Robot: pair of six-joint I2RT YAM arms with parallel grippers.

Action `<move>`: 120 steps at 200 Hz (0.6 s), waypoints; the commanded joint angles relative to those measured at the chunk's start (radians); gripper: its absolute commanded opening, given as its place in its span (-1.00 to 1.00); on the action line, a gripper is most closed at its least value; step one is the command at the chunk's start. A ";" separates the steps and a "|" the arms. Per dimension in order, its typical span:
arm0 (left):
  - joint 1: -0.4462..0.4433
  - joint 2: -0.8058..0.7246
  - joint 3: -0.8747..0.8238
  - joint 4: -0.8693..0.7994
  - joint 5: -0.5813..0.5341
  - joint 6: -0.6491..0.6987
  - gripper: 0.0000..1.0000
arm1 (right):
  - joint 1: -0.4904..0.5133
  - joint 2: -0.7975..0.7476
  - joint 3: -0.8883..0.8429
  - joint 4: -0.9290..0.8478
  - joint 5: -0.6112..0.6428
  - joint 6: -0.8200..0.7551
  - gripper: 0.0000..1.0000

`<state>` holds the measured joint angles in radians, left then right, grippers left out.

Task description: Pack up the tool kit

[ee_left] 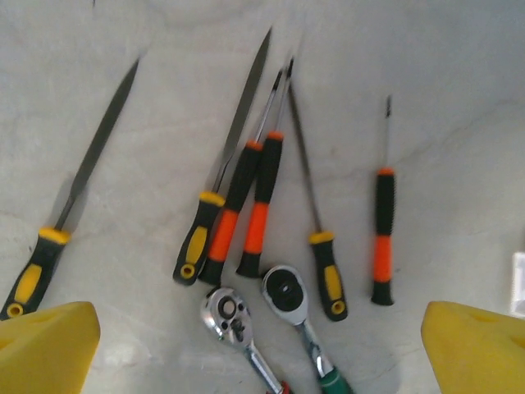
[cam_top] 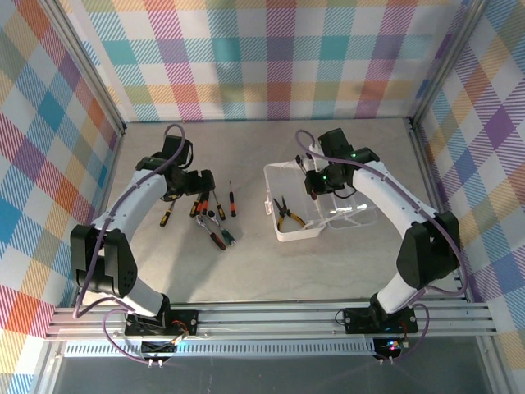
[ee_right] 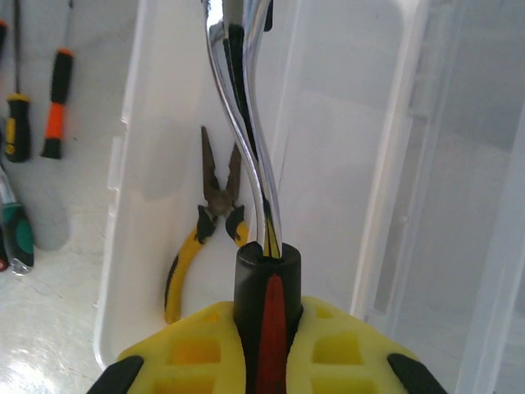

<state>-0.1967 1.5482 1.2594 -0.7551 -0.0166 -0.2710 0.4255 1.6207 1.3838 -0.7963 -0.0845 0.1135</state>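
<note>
The tool kit's translucent case (cam_top: 297, 236) lies open right of centre, its lid (cam_top: 357, 215) folded out to the right. Yellow-handled pliers (ee_right: 209, 222) rest inside it, also seen from above (cam_top: 287, 215). My right gripper (ee_right: 269, 328) hangs over the case (ee_right: 123, 205), shut on the black-and-red handle of a chrome ratchet (ee_right: 246, 156). My left gripper (ee_left: 262, 361) is open above the loose tools, its yellow fingertips (ee_left: 45, 345) wide apart. Below it lie several orange-and-black screwdrivers (ee_left: 258, 209) and yellow-handled files (ee_left: 328, 271), plus two chrome ratchets (ee_left: 228, 316) (ee_left: 287, 294).
The loose tools (cam_top: 209, 215) lie in a fan on the grey table left of the case. Plaid walls with metal posts (cam_top: 422, 156) enclose the table at the back and sides. Bare table (cam_top: 271, 271) lies between the case and the arm bases.
</note>
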 commanded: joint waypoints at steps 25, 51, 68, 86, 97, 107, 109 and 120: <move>-0.003 0.004 -0.016 -0.012 -0.013 0.010 0.99 | 0.007 0.073 0.002 -0.020 0.028 0.010 -1.00; -0.003 0.007 -0.023 -0.009 -0.016 0.012 0.99 | 0.007 0.085 -0.008 -0.011 0.047 0.046 -1.00; -0.003 0.013 -0.025 -0.005 -0.012 0.012 0.99 | 0.007 0.094 -0.009 -0.008 0.055 0.065 -1.00; -0.003 0.018 -0.024 -0.003 -0.006 0.012 0.99 | 0.007 0.105 -0.007 -0.005 0.052 0.074 -1.00; -0.003 0.021 -0.023 -0.001 -0.005 0.012 0.99 | 0.007 0.111 -0.006 -0.006 0.052 0.080 -1.00; -0.003 0.023 -0.023 0.000 -0.005 0.012 0.99 | 0.007 0.117 -0.003 -0.007 0.050 0.079 -1.00; -0.003 0.023 -0.023 0.000 -0.003 0.013 0.99 | 0.007 0.118 -0.003 -0.007 0.049 0.080 -1.00; -0.003 0.025 -0.024 0.000 -0.002 0.013 0.99 | 0.007 0.124 0.000 -0.010 0.049 0.081 -1.00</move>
<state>-0.1967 1.5635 1.2465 -0.7567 -0.0196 -0.2710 0.4267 1.7325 1.3773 -0.8101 -0.0349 0.1753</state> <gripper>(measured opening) 0.996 0.129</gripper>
